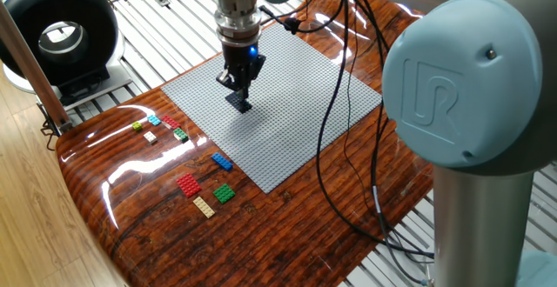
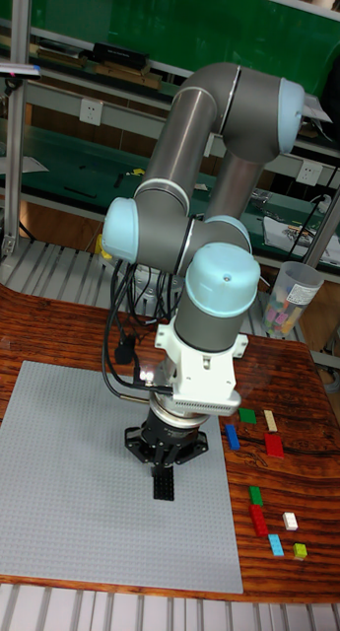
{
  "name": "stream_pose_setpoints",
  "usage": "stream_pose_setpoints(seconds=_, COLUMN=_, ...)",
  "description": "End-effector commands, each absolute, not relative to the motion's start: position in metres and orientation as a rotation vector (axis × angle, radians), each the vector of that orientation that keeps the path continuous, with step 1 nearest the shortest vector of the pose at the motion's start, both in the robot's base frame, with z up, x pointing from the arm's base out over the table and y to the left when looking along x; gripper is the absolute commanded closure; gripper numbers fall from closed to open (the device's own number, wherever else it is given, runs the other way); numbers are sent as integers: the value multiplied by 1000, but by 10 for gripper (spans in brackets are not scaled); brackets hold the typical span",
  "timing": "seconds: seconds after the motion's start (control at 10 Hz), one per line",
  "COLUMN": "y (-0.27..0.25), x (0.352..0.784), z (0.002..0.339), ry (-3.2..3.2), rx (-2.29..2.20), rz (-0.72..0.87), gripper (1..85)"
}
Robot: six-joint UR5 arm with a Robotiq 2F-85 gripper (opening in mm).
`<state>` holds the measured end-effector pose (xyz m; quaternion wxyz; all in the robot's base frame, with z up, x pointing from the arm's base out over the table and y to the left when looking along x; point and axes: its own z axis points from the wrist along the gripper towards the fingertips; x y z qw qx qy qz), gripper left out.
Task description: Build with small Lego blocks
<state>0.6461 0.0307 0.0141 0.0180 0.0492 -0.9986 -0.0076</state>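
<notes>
Lego blocks (image 1: 189, 184) beside grey baseplate (image 1: 296, 104)

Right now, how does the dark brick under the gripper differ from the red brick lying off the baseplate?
The dark brick sits on the grey baseplate, right below the gripper; the red brick lies on the bare wooden table, far from it. The dark brick looks long and narrow; the red brick looks wider and squarer. The dark brick stands alone; the red brick has blue, green and tan bricks close by. Both are small studded bricks lying flat.
</notes>
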Motion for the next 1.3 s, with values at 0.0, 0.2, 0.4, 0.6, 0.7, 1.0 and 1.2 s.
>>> stream_pose_setpoints(seconds=0.0, y=5, x=655, z=15, ry=-3125, rx=244, rz=109, gripper=847)
stream_pose_setpoints(seconds=0.2, y=23, x=647, z=15, ry=-3108, rx=168, rz=3, gripper=847)
stream_pose_setpoints(seconds=0.4, y=27, x=649, z=15, ry=-3115, rx=164, rz=-22, gripper=843)
stream_pose_setpoints(seconds=0.6, y=48, x=653, z=17, ry=-3123, rx=133, rz=-48, gripper=827)
stream_pose_setpoints(seconds=0.7, y=68, x=652, z=18, ry=-3132, rx=100, rz=-45, gripper=820)
stream_pose_setpoints(seconds=1.0, y=95, x=646, z=18, ry=-3146, rx=21, rz=13, gripper=827)
stream_pose_setpoints(seconds=1.2, y=76, x=639, z=18, ry=-3108, rx=179, rz=128, gripper=847)
